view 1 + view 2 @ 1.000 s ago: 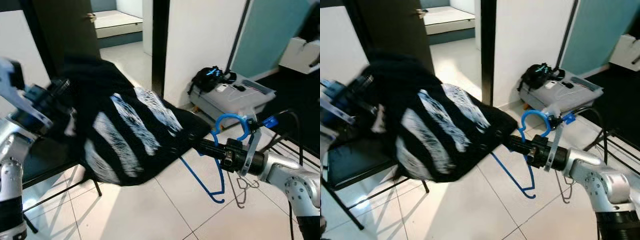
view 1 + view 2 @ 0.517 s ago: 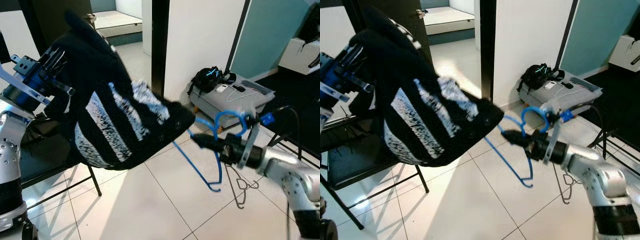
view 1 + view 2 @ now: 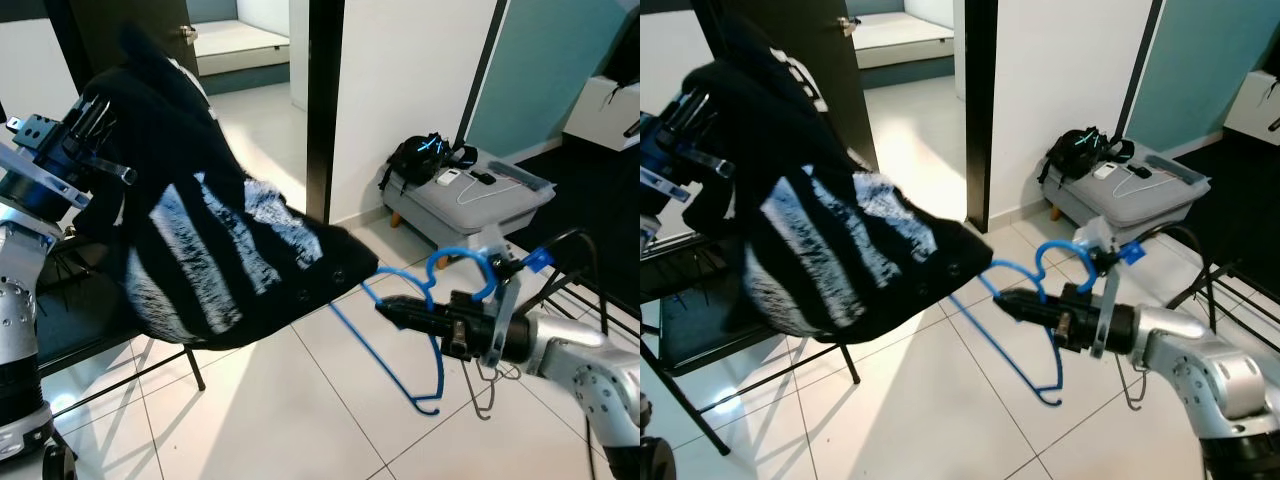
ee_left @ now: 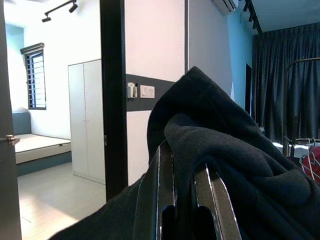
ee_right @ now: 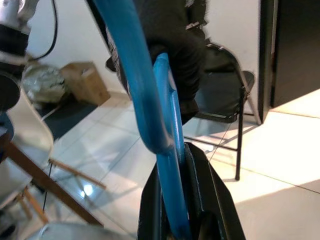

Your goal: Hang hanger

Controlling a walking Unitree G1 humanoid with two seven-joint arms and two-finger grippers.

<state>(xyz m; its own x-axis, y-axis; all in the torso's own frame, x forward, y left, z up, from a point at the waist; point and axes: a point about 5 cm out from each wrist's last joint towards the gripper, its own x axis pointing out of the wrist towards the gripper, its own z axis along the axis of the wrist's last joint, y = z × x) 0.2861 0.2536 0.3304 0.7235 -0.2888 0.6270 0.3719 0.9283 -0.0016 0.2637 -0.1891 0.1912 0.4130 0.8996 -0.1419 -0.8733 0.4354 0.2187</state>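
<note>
- Now my left gripper (image 4: 184,200) is up high at my left side, its two black fingers (image 4: 162,187) pinching a fold of the black fuzzy top with white stripes (image 3: 215,250).
- My right gripper (image 3: 392,311) squeezes the thin blue plastic hanger (image 3: 432,330) tight.
- One hanger arm now pokes into the top's edge.
- A black folding chair (image 3: 700,330) stands under the top.
</note>
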